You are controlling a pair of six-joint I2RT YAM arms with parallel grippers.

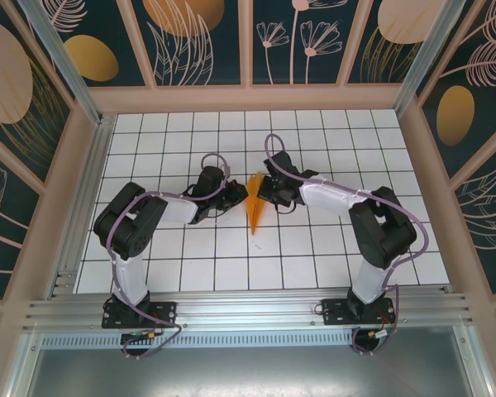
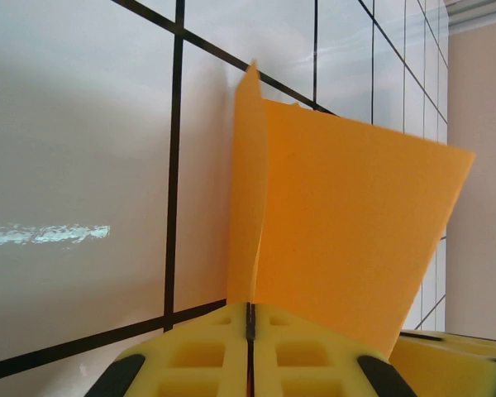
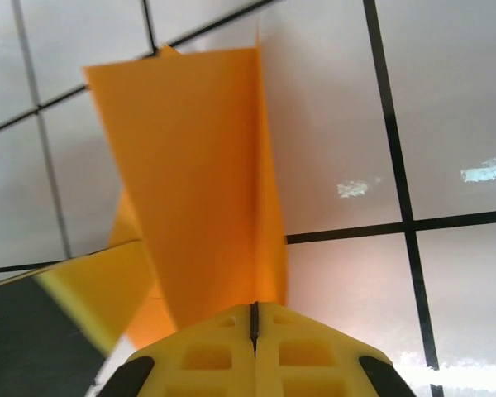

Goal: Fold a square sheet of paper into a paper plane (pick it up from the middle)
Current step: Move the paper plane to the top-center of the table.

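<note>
In the middle of the overhead frame, on the white tiled counter (image 1: 190,265), the orange paper plane (image 1: 256,211) sits between the two arms, its narrow point aimed toward the bottom of the frame and its wider end up between the grippers. The left gripper (image 1: 238,197) reaches in from the left and the right gripper (image 1: 266,192) from the right, both meeting at that wider end.

At the bottom centre of the left wrist frame, the left gripper (image 2: 250,318) has its yellow fingers (image 2: 198,356) pressed together, with the paper plane (image 2: 347,223) rising out of the seam as two creased layers.

At the bottom centre of the right wrist frame, the right gripper (image 3: 254,318) is likewise closed, pinching the folded paper plane (image 3: 198,182), which stands up from between its pads.
</note>
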